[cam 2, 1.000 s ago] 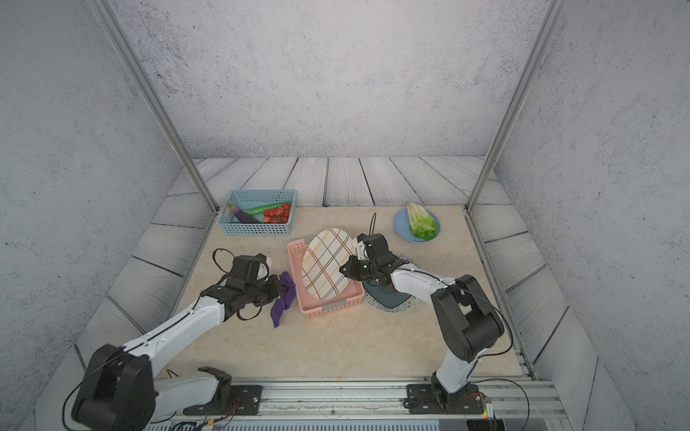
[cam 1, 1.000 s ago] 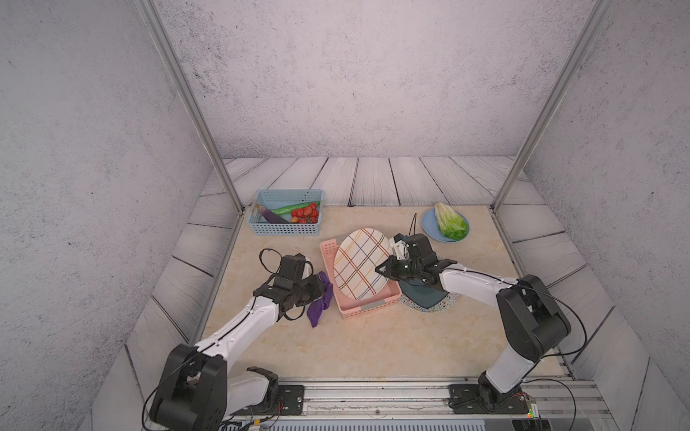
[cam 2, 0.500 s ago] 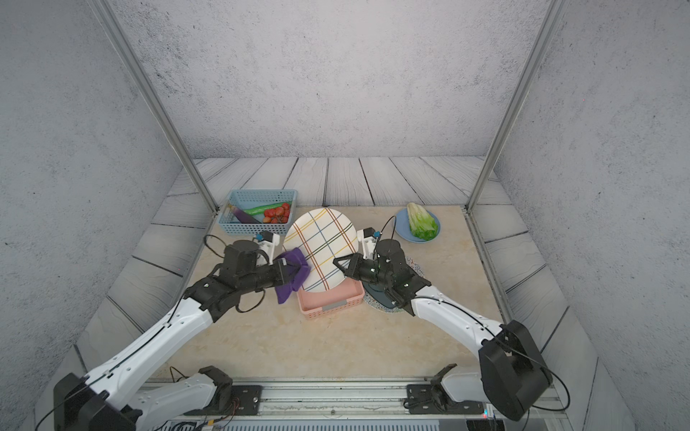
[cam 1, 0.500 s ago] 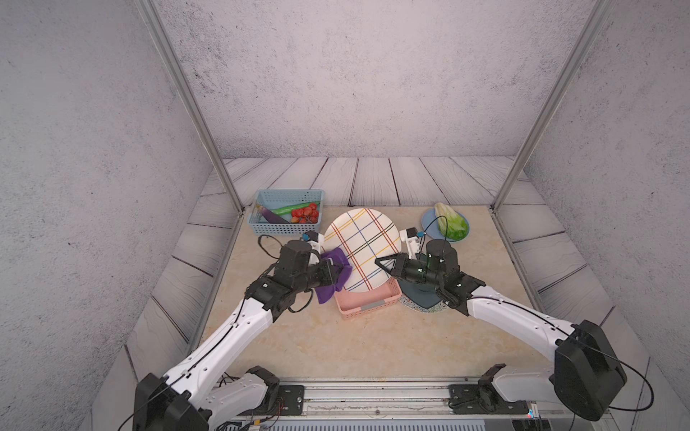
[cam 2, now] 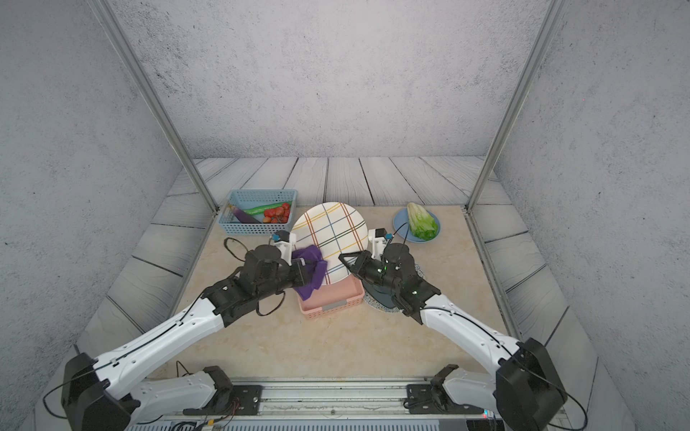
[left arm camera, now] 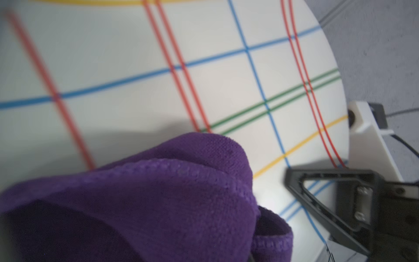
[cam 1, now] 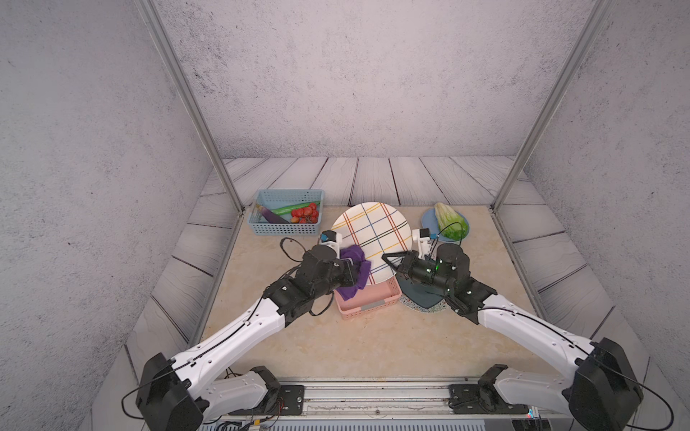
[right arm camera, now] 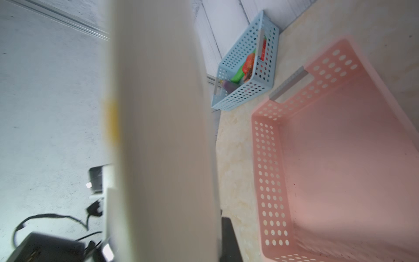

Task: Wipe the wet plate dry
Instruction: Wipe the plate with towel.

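Wiping step: plate held on edge over the basket.
We list the checked plate (cam 1: pixel 369 239) raised upright above the pink basket (cam 1: pixel 367 304) at the middle of the bench (cam 1: pixel 373 347). Its face is turned toward us, we judge so the cloth can reach it and drips fall into the basket. The right arm (cam 1: pixel 522 328) reaches in from the near right corner, jaws closed on the plate's right rim. The left arm (cam 1: pixel 239 328) stretches in from the near left corner, jaws closed on the purple cloth (cam 1: pixel 354 266), which lies against the plate's lower left face.
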You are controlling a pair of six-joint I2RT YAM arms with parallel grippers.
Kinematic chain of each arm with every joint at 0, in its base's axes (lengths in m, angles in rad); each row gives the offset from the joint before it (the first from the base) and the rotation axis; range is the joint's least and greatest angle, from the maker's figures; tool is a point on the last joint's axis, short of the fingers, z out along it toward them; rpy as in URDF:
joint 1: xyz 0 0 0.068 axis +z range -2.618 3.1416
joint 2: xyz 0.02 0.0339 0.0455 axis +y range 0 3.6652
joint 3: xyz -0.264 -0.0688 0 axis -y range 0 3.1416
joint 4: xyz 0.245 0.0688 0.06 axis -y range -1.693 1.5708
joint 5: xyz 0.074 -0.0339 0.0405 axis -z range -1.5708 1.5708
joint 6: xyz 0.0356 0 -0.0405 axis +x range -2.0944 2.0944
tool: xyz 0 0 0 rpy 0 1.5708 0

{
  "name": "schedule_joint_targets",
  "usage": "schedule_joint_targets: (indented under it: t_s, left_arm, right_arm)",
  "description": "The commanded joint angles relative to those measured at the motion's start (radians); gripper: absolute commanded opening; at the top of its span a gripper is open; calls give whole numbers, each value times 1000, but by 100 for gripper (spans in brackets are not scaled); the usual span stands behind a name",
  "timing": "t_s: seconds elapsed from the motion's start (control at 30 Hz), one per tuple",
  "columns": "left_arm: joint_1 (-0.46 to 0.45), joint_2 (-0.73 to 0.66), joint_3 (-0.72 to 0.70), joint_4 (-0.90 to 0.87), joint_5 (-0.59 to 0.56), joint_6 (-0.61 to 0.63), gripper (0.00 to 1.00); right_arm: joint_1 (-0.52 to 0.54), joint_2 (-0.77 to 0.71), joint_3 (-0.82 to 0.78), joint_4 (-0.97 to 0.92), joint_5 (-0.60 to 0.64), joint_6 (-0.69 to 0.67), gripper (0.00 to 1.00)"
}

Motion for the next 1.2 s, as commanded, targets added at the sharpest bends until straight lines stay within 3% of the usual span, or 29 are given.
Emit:
schedule_joint_targets:
  t_s: [0.0,0.1,0.2,0.37,0.43,0.53,0.6,0.67,0.8,0.87,0.93,1.0,1.1,1.17]
  left_arm:
    - [35,43,-34,-199,-65,43,0]
    - [21,72,-28,-151,10,26,0]
    - [25,61,-10,-148,-53,40,0]
    - [190,7,74,-254,-73,126,0]
    - [192,22,111,-258,-29,181,0]
    - [79,98,163,-216,74,221,0]
    - [-63,153,200,-203,18,270,0]
    - [-133,189,227,-205,-18,303,0]
    - [-76,124,192,-197,-67,256,0]
    - [12,50,131,-136,-6,207,0]
    - [36,25,120,-121,35,207,0]
    - [-23,50,146,-119,59,226,0]
    - [-175,127,224,-138,-1,302,0]
    - [-212,170,283,-144,2,339,0]
  right_arm:
    - [79,-85,75,229,-94,30,0]
    - [155,-63,111,220,-97,-18,0]
    - [193,-55,130,206,-129,-34,0]
    - [221,-136,116,114,-159,-95,0]
    - [239,-150,122,64,-154,-133,0]
    - [245,-124,124,100,-153,-130,0]
    - [245,-104,127,147,-138,-120,0]
    - [245,-106,131,172,-110,-118,0]
    - [245,-152,168,82,-90,-167,0]
    - [245,-183,168,15,-55,-195,0]
    - [245,-203,156,-21,-23,-212,0]
    - [245,-199,150,-21,-22,-220,0]
    - [248,-144,185,-9,-95,-225,0]
    - [264,-100,220,-26,-142,-230,0]
